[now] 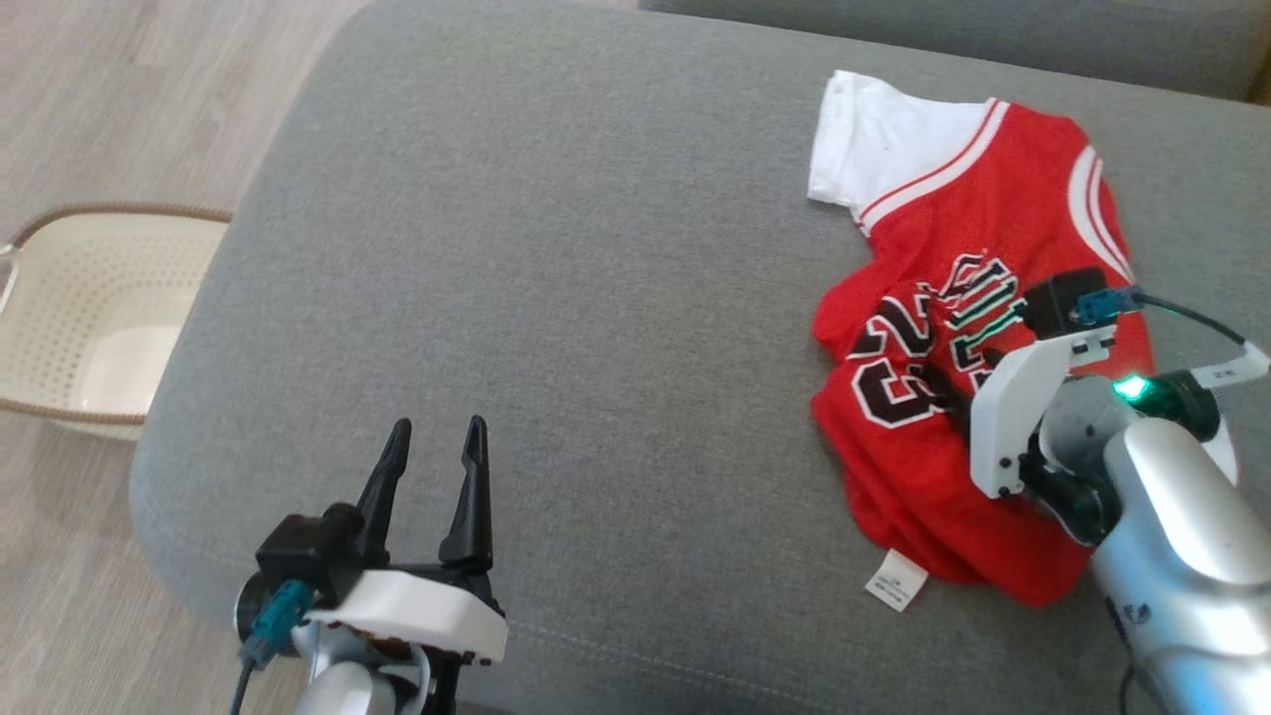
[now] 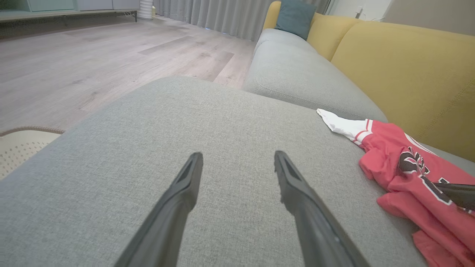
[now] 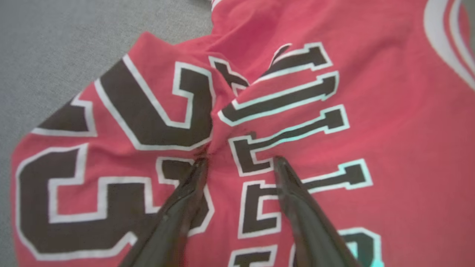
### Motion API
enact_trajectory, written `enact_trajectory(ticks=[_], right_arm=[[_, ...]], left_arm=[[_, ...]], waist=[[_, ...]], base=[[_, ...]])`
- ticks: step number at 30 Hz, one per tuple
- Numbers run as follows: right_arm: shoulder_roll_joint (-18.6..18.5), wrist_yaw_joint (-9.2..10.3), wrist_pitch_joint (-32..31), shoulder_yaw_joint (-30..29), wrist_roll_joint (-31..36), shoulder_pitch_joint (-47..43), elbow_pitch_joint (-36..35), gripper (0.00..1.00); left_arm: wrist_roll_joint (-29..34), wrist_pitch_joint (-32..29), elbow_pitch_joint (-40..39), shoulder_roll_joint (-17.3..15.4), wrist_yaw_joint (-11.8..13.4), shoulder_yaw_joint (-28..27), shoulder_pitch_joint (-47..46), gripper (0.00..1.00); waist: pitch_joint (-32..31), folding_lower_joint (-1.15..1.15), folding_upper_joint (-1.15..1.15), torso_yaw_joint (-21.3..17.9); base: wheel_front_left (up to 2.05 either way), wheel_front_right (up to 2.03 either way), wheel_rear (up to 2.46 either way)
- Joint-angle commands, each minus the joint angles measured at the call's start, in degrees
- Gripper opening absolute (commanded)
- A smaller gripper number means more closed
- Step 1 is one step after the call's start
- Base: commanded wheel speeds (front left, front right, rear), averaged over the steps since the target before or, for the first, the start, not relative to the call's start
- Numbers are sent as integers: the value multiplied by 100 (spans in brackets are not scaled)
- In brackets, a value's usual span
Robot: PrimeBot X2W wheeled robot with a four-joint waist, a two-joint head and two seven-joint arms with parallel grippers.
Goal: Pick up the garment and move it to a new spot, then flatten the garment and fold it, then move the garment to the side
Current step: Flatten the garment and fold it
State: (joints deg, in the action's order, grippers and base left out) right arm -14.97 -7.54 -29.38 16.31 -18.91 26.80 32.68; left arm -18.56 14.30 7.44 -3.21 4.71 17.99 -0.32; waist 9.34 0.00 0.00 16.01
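One garment [image 1: 953, 248], a red jersey, lies crumpled at the right of one grey sofa cushion [image 1: 546, 248]. One basket [image 1: 60, 298] sits on the floor to the left. Two grippers. Right gripper [image 3: 239, 159]: jaws spread, tips on the jersey's lettering, a fabric ridge between them. Left gripper [image 1: 437, 427]: jaws spread over bare cushion, well apart from the garment.

Left tool [image 1: 439, 425]: two long matte black fingers [image 1: 472, 487] tapering to points. White plastic housing [image 1: 417, 611] at their base, with a black camera block [image 1: 303, 551] mounted on it. A teal connector [image 1: 278, 608] has a dark cable [image 1: 241, 685] running off it.

Right tool [image 3: 240, 160]: same build. White bracket [image 1: 1013, 407] with small dark screws, teal plug [image 1: 1100, 308], and a black lead [image 1: 1187, 318] carrying a white tag [image 1: 1231, 369]. Green light [image 1: 1127, 389] lit next to a black collar [image 1: 1182, 402]. Forearm [image 1: 1182, 536] is silver-grey, smooth and glossy.
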Motion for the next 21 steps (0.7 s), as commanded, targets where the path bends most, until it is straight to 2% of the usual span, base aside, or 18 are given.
enact_trajectory(ticks=[1, 2, 3, 7, 11, 16, 21], right_arm=[[-108, 5, -14, 128, -102, 262, -135, 33], [-142, 5, -1, 168, -142, 303, -128, 14], [-168, 5, 35, 202, -176, 346, -128, 0], [-236, 5, 436, 371, -228, 666, -207, 0], [-151, 5, 879, 318, -205, 1095, -212, 0], [73, 5, 1373, -53, -13, 1781, -12, 0], [165, 5, 1723, -680, 444, 2506, 606, 0]], left_arm=[[-11, 70, -180, 27, -19, -165, -216, 100], [-7, 70, -180, 28, -22, -163, -219, 100], [-4, 70, -179, 29, -24, -161, -221, 100], [-45, 70, -200, 32, -5, -136, -217, 100], [-73, 70, -213, 32, 28, -110, -233, 100], [-99, 70, -211, 33, 43, -44, -279, 100], [-125, 70, -204, 33, 28, 60, -353, 100]], waist=[[40, 0, 0, 71], [46, 0, 0, 88], [51, 0, 0, 102], [80, 0, 0, 128], [122, 0, 0, 108], [190, 0, 0, 87], [274, 0, 0, 176]], base=[[0, 0, 0], [0, 0, 0], [0, 0, 0], [0, 0, 0], [0, 0, 0], [0, 0, 0], [0, 0, 0]])
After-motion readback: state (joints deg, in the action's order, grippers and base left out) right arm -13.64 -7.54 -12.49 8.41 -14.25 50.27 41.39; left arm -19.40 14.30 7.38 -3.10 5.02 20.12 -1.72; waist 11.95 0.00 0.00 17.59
